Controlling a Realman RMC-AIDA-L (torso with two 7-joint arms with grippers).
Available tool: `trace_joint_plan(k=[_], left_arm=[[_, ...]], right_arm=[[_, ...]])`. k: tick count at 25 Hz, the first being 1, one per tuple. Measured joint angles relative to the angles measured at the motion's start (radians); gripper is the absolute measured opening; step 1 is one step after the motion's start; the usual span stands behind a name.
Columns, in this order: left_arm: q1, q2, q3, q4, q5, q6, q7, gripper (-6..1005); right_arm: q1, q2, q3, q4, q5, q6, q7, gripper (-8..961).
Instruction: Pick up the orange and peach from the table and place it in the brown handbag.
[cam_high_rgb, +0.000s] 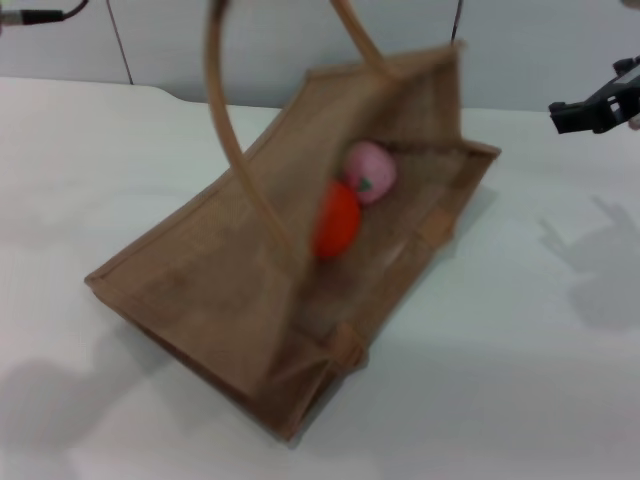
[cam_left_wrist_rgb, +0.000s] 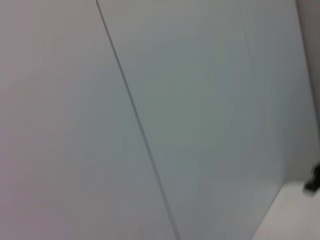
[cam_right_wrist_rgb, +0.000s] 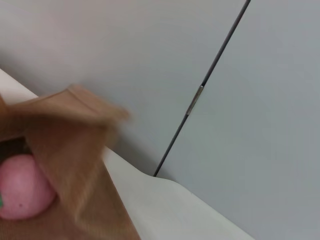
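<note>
Although the left gripper never shows itself, something is lifting the bag's handles (cam_high_rgb: 225, 110) up out of the top of the head view, so I would guess the left arm has them; whether that gripper is open or closed I cannot tell. Its wrist camera sees only the wall (cam_left_wrist_rgb: 200, 100) and a sliver of tabletop.

Moving rightward, the bag (cam_high_rgb: 200, 290) sits tilted on the white tabletop (cam_high_rgb: 520, 380), its mouth pulled open toward the camera, one corner low at the left and the far rim raised. Inside it lies the orange (cam_high_rgb: 336, 220), and just beside it, touching or nearly so, the peach (cam_high_rgb: 370, 172), which sits a little deeper toward the raised rim. The right wrist view also catches the peach (cam_right_wrist_rgb: 22, 187) under a flap of the bag (cam_right_wrist_rgb: 70, 130).

Farther right, the right gripper (cam_high_rgb: 590, 108) hangs at the edge of the head view, well apart from the bag and above the tabletop. It carries nothing that I can see, and its fingers are parted wide.

Judging by this, the task looks essentially finished: both fruits are in the bag and none lies on the tabletop. What seems left is only letting the handles go and parking the arms.
</note>
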Motion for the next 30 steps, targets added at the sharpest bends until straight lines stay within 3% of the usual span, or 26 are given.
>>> trace_joint_plan(k=[3, 10, 13, 16, 19, 21, 25, 26, 27, 30], left_arm=[[-0.004, 0.002, -0.009, -0.032, -0.072, 0.0, 0.0, 260], [-0.021, 0.002, -0.056, -0.095, -0.131, -0.013, 0.005, 592], [0.006, 0.0, -0.068, -0.121, -0.19, 0.019, 0.059, 733], [0.039, -0.004, -0.061, -0.173, -0.233, 0.108, 0.126, 787], [0.07, -0.006, -0.039, -0.218, -0.288, 0.192, 0.187, 842], [0.108, -0.007, 0.015, -0.289, -0.398, 0.283, 0.305, 878], [0.157, -0.009, 0.119, -0.419, -0.631, 0.336, 0.612, 878], [0.166, -0.01, 0.161, -0.491, -0.757, 0.356, 0.77, 878], [0.166, -0.01, 0.161, -0.491, -0.757, 0.356, 0.77, 878], [0.151, -0.012, 0.236, -0.663, -1.02, 0.372, 1.045, 878]], right_arm=[[0.021, 0.001, -0.006, 0.032, 0.0, -0.008, 0.0, 867], [0.043, 0.002, -0.005, 0.073, 0.0, -0.022, 0.0, 867], [0.029, 0.004, -0.018, 0.074, 0.0, -0.094, 0.013, 866], [-0.01, 0.005, -0.056, 0.074, 0.0, -0.217, 0.038, 866], [-0.055, 0.005, -0.098, 0.078, 0.0, -0.387, 0.052, 866], [-0.09, 0.006, -0.125, 0.099, 0.0, -0.522, 0.053, 866], [-0.128, 0.006, -0.2, 0.238, 0.0, -0.857, 0.055, 865], [-0.134, 0.008, -0.22, 0.283, 0.0, -0.939, 0.057, 865], [-0.139, 0.009, -0.236, 0.333, 0.0, -1.035, 0.064, 865], [-0.141, 0.01, -0.265, 0.501, 0.0, -1.325, 0.087, 864]])
